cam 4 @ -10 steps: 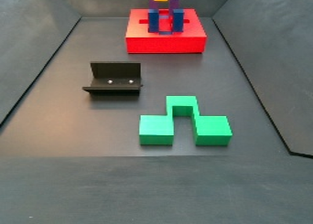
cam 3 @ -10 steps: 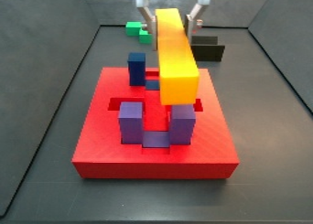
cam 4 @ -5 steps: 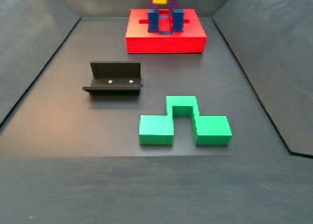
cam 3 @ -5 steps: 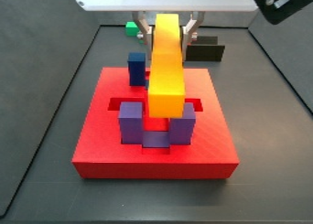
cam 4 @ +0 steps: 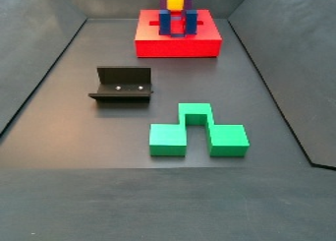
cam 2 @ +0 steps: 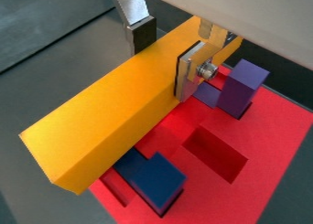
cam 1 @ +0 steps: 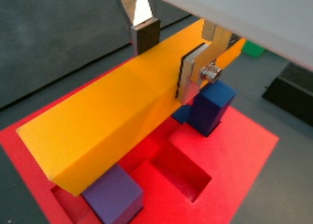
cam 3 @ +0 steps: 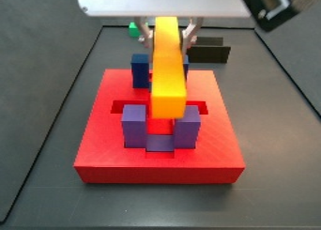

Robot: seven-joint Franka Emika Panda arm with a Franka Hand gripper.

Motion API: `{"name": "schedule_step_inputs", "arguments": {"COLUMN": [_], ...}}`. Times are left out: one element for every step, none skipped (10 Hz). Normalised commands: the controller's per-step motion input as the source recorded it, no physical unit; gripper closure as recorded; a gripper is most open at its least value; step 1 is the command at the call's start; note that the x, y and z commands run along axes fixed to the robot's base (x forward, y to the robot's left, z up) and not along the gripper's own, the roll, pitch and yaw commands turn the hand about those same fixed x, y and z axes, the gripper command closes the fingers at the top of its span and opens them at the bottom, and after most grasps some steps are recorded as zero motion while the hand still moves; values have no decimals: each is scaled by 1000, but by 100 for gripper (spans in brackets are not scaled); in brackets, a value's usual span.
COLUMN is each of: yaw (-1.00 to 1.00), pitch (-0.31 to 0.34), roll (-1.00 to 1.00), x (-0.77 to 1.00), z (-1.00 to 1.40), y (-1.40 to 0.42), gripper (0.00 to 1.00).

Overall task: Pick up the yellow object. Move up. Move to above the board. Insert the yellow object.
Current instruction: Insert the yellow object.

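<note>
My gripper is shut on the yellow object, a long yellow-orange bar, near its middle. The bar hangs level over the board, the red slab, lengthwise along its middle. Its near end is over the gap between two purple posts. A blue post stands just beside the bar. In both wrist views the silver fingers clamp the bar's sides, with red slots of the board underneath. In a side view the bar shows end-on above the board.
A green notched block lies on the dark floor, away from the board, and the black fixture stands between them. In a side view they show behind the board, the green block and the fixture. Dark walls ring the floor.
The gripper has carried the bar sideways until it lines up over the board's middle, and has come down a little. The grip is unchanged.
</note>
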Motion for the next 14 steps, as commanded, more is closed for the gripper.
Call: {"name": "schedule_step_inputs", "arguments": {"yaw": [0, 0, 0, 0, 0, 0, 0, 0, 0, 0, 26, 46, 34, 0], "pitch": [0, 0, 0, 0, 0, 0, 0, 3, 30, 0, -10, -16, -1, 0], "roll": [40, 44, 90, 109, 96, 103, 113, 101, 54, 0, 0, -9, -6, 1], "x": [-49, -71, -109, -80, -74, 0, 0, 214, 354, 289, 269, 183, 103, 0], "z": [-217, -274, -240, -200, -243, -171, -94, -60, -66, -189, -294, -317, -280, -186], "y": [-223, -214, -134, -43, -26, -26, -51, -23, 0, 0, 0, 0, 0, 0], "gripper": [100, 100, 100, 100, 100, 100, 100, 100, 100, 100, 100, 100, 100, 100]}}
